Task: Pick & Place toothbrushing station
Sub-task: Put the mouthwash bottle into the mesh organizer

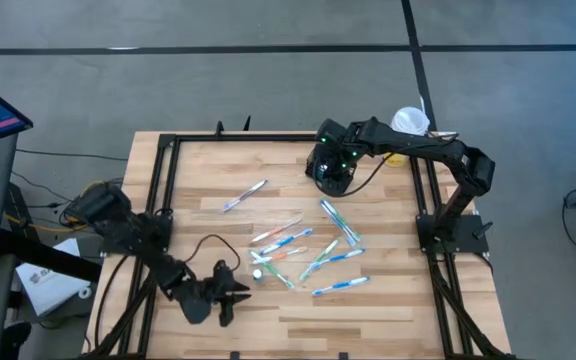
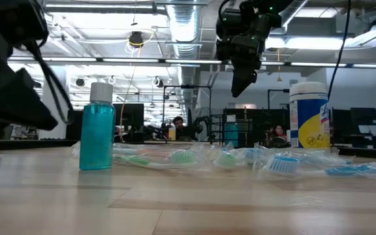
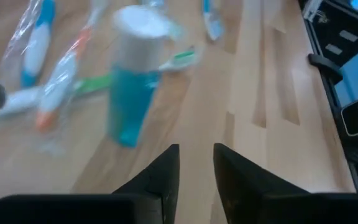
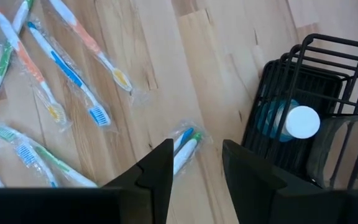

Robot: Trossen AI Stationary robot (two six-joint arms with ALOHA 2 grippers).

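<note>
The black wire-mesh caddy (image 4: 303,93) stands on the wooden table, with a blue white-capped bottle (image 4: 294,121) inside it. My right gripper (image 4: 194,165) hangs open and empty above the table beside the caddy; it also shows in the high view (image 1: 330,175) and the low view (image 2: 240,81). A wrapped toothbrush (image 4: 185,144) lies just beyond its fingertips. My left gripper (image 3: 196,168) is open and empty near the table's near edge (image 1: 236,292), pointing toward a small teal bottle (image 3: 132,81) that stands upright on its base.
Several wrapped toothbrushes (image 1: 308,250) lie scattered at the table's middle, and one lies apart (image 1: 245,196) toward the far left. A white-lidded canister (image 2: 313,116) stands at the far right (image 1: 408,122). Black frame rails (image 1: 158,190) run along the table's sides.
</note>
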